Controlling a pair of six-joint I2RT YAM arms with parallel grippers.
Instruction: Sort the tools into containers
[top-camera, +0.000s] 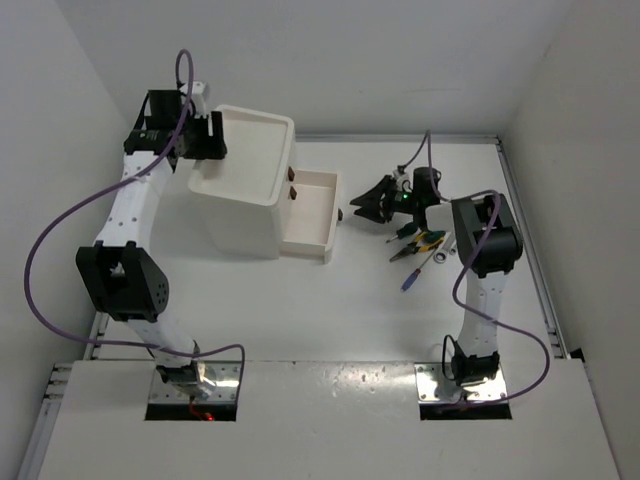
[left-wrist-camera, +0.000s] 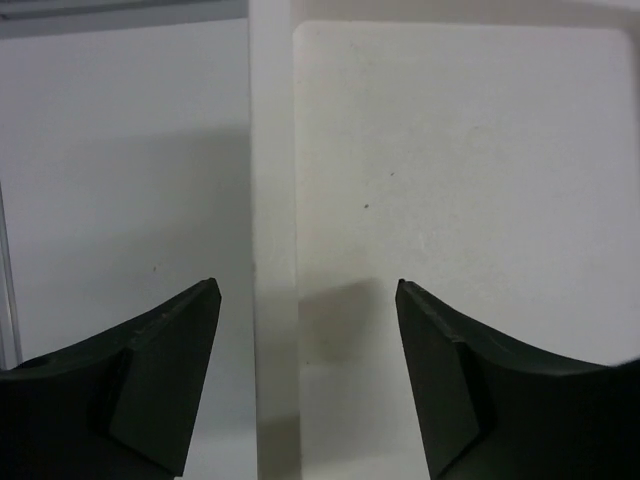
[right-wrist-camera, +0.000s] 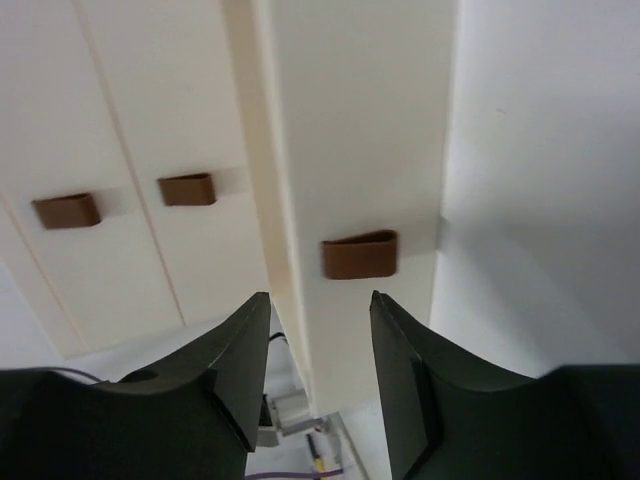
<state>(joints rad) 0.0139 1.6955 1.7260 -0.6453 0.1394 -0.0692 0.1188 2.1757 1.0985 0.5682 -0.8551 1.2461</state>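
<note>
The white drawer unit (top-camera: 248, 190) stands at the back left, its bottom drawer (top-camera: 310, 212) pulled out to the right. My right gripper (top-camera: 364, 205) is open, just right of that drawer's brown knob (top-camera: 341, 213). In the right wrist view the knob (right-wrist-camera: 359, 254) sits just beyond the gap of the open right gripper (right-wrist-camera: 320, 300). The tools lie in a pile under the right arm: a green-handled screwdriver (top-camera: 403, 231), yellow-handled pliers (top-camera: 430, 239), a blue-handled screwdriver (top-camera: 411, 280) and a silver wrench (top-camera: 440, 259). My left gripper (top-camera: 215, 136) is open, its fingers straddling the tray rim (left-wrist-camera: 272, 230) without touching it.
Two shut drawers show their knobs (right-wrist-camera: 67, 210) (right-wrist-camera: 186, 189) above the open one. The recessed tray top (left-wrist-camera: 460, 180) holds nothing. White walls close in the table on the left, back and right.
</note>
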